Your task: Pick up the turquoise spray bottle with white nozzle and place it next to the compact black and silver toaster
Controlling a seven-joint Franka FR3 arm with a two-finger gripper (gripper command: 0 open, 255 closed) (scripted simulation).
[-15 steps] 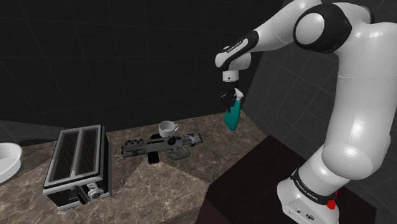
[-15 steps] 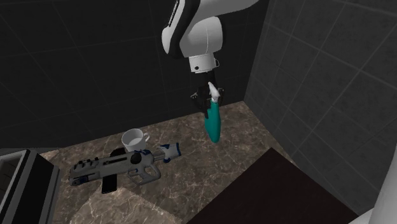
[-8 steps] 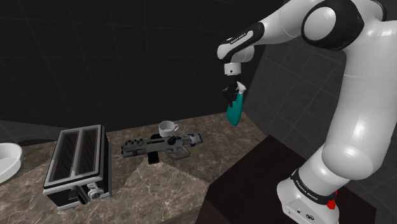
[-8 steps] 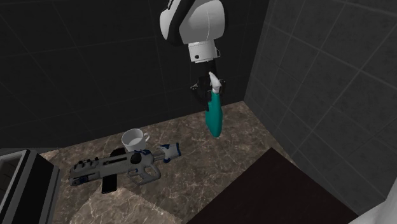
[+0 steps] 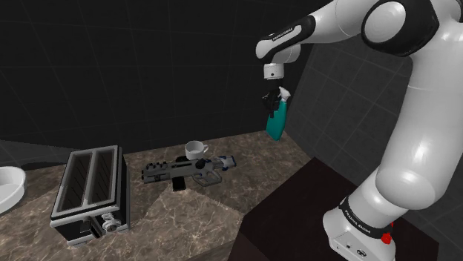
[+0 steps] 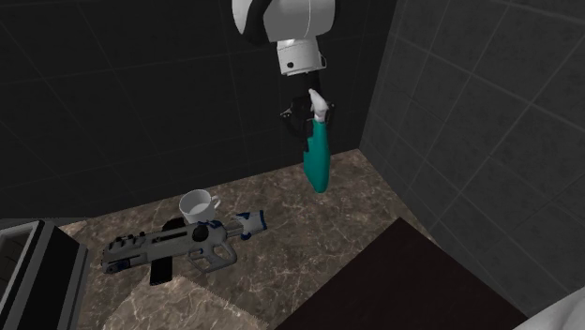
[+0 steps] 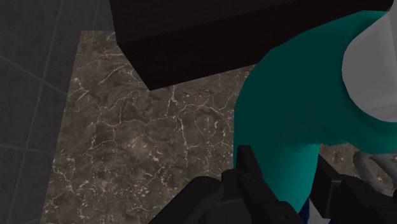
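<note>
– Holding the bottle (image 5: pixel 275 122) in the air right now. The gripper (image 5: pixel 271 100) is closed on its neck, just under the nozzle (image 5: pixel 282 92).
– Is the grip confirmed?
– Yes. On the wrist view both fingers (image 7: pixel 245 167) press against the narrow teal neck with the body between them. They're only as far apart as the neck is wide.
– What does it look like?
– A plain teal-green body, smooth, with no label I can see. It's slim at the neck, wider lower down and rounded at the base. The head is white. It hangs nozzle up and base down, slightly tilted in the second exterior view.
– Where is it?
– Well above the counter (image 5: pixel 185 215), at the far end towards the shoulder view's right, near the corner where the dark tiled walls meet. The base touches nothing.
– And the toaster?
– The toaster (image 5: pixel 90 189) is on the counter at the shoulder view's left, black with silver trim, slots facing up. It's well apart from the bottle.
– Anything between them?
– A grey toy blaster (image 5: pixel 185 169) is lying flat, with a white cup (image 5: pixel 195 149) just behind it. I also see a white bowl (image 5: pixel 9 185) at the shoulder view's left edge, beyond the toaster. The dark stand (image 5: pixel 297 215) sits below and to the right of the bottle.
</note>
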